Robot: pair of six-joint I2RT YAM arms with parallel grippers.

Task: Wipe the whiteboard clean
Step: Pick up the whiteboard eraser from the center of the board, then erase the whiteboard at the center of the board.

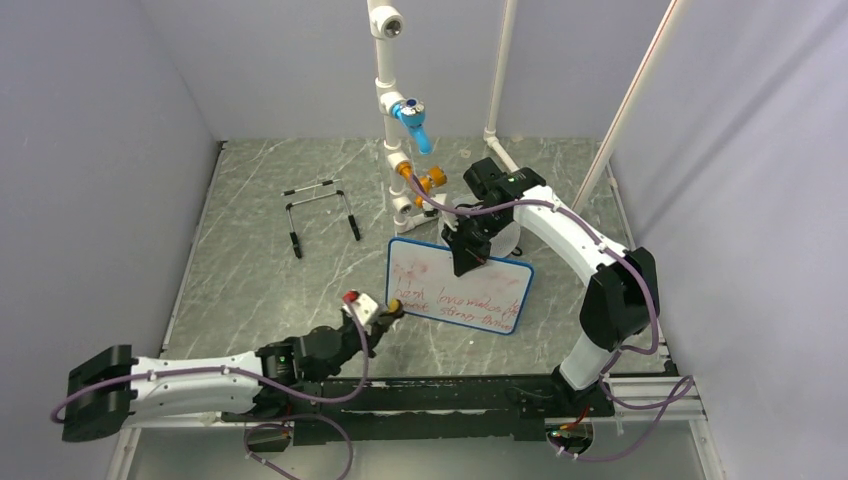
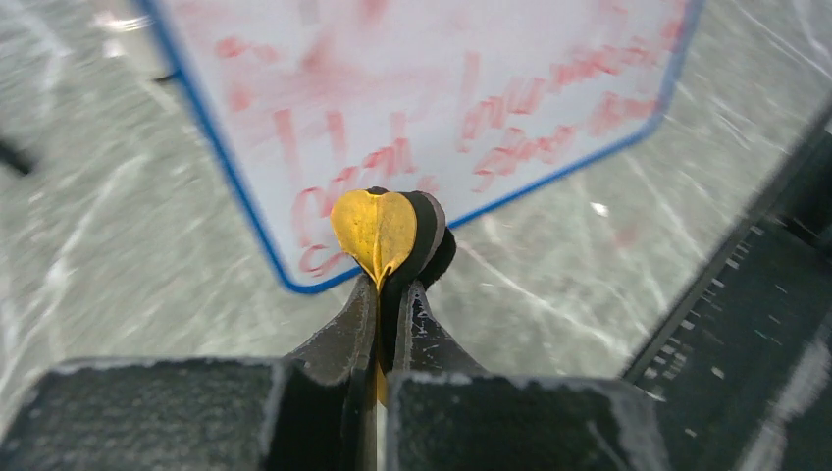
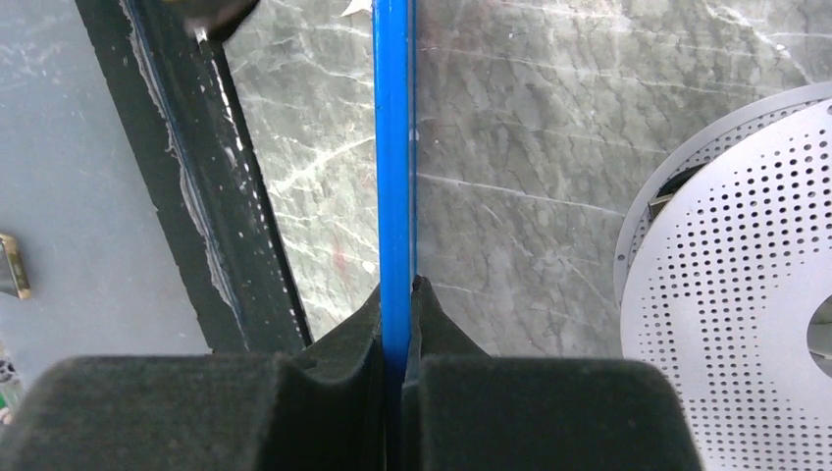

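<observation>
The whiteboard [image 1: 440,278], white with a thin blue frame and red handwriting, is held tilted above the table. Its top edge is pinched by my right gripper [image 1: 467,262]; in the right wrist view the jaws [image 3: 400,289] are shut on the blue frame [image 3: 394,147]. My left gripper [image 1: 392,313] is at the board's lower left corner, shut on a small yellow-and-black eraser pad [image 2: 378,228]. In the left wrist view the pad sits just in front of the board's [image 2: 432,59] blue corner, over smeared red writing; I cannot tell whether it touches.
A round grey perforated disc [image 3: 736,285] lies behind the board. A white pipe assembly with a blue valve [image 1: 410,115] rises at the back centre. A black wire stand [image 1: 320,210] stands back left. A black rail [image 1: 450,395] runs along the near edge.
</observation>
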